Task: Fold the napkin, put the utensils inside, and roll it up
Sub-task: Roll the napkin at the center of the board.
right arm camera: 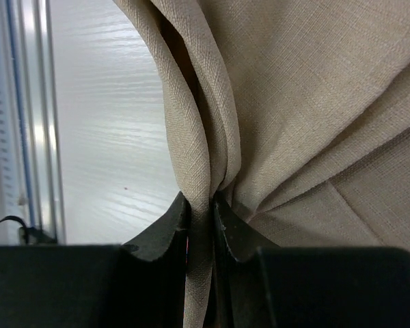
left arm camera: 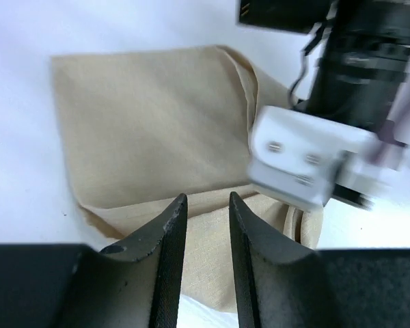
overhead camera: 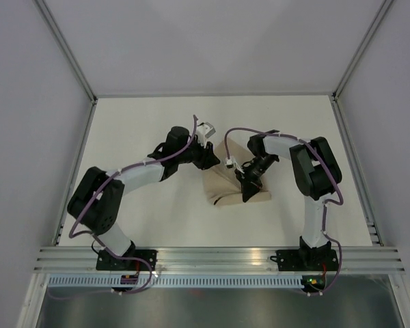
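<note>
The beige napkin (overhead camera: 227, 186) lies folded in the middle of the table. My right gripper (overhead camera: 249, 193) is shut on a bunched edge of the napkin (right arm camera: 212, 130), the cloth pinched between its fingers (right arm camera: 169, 225). My left gripper (overhead camera: 219, 162) is open at the napkin's far left edge, its jaws apart over folded cloth (left arm camera: 157, 130) with nothing between them. In the left wrist view my left gripper (left arm camera: 208, 198) faces the right arm's wrist camera block (left arm camera: 297, 160). The knife is hidden or out of view.
An aluminium rail (overhead camera: 212, 258) runs along the table's near edge (right arm camera: 34, 123). White walls and metal frame posts (overhead camera: 72, 58) enclose the table on three sides.
</note>
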Robot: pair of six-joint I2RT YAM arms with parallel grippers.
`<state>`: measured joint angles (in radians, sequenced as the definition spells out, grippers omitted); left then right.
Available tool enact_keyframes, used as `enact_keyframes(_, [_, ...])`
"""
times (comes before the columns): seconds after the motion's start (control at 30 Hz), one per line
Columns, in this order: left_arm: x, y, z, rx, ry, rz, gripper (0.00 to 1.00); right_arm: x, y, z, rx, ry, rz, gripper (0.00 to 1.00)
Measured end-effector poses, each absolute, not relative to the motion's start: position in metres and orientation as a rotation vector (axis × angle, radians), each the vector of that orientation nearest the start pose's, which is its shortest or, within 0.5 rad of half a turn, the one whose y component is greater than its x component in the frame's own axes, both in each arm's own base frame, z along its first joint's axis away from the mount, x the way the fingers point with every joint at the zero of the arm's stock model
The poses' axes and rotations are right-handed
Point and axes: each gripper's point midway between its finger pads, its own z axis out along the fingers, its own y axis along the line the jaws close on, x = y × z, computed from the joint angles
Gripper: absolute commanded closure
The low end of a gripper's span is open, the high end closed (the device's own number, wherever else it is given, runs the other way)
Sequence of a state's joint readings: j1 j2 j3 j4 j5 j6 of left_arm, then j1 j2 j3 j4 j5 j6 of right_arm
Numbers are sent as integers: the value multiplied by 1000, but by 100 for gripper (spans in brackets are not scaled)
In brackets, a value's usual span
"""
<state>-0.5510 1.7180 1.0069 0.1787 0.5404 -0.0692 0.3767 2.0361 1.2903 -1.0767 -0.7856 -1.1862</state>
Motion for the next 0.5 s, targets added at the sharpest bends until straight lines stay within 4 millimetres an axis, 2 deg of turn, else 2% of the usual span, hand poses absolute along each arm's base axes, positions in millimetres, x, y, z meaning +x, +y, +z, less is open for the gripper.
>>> enact_keyframes(0.1, [324, -314, 132, 826, 1873, -837, 61, 220, 192, 13, -1825, 2180, 1322, 92])
enact_keyframes(0.2, [302, -324, 144, 869, 1757, -751, 59, 210, 187, 13, -1784, 2266, 1414, 92])
enact_keyframes(0.37, [264, -337, 135, 973, 1655, -644, 58, 200, 180, 13, -1734, 2369, 1510, 92])
enact_keyframes(0.5, [245, -343, 125, 1059, 1613, -565, 56, 197, 177, 13, -1705, 2416, 1548, 92])
